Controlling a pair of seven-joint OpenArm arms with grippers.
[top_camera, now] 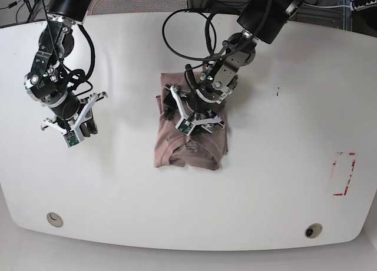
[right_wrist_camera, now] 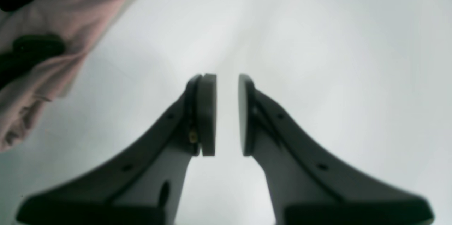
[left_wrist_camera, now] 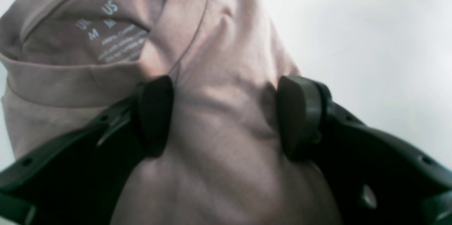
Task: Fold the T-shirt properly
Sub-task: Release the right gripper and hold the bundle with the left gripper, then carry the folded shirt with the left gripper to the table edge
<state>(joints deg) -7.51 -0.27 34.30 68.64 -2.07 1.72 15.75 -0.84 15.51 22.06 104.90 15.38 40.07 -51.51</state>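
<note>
While the T-shirt (top_camera: 189,135) is lying folded into a compact bundle near the middle of the white bench (top_camera: 283,182), the left tool (left_wrist_camera: 226,117) is pressing down onto it with its two dark pads spread wide, one on each side of a raised ridge of the mauve fabric. The pads (left_wrist_camera: 155,115) are touching the cloth but are not pinching it together, so the left tool is standing wide open over the garment. In the left wrist view, the neckline is showing toward the upper left, with a printed size label (left_wrist_camera: 113,32) reading inside the collar. In the base view, the left arm is reaching down from the far edge of the bench onto the upper half of the bundle. The right tool (right_wrist_camera: 226,115) is hovering well apart from the shirt over bare bench, its flat pads nearly together with only a narrow slit between them and nothing held. A red-outlined marking (top_camera: 343,174) is sitting near one bench edge.
</note>
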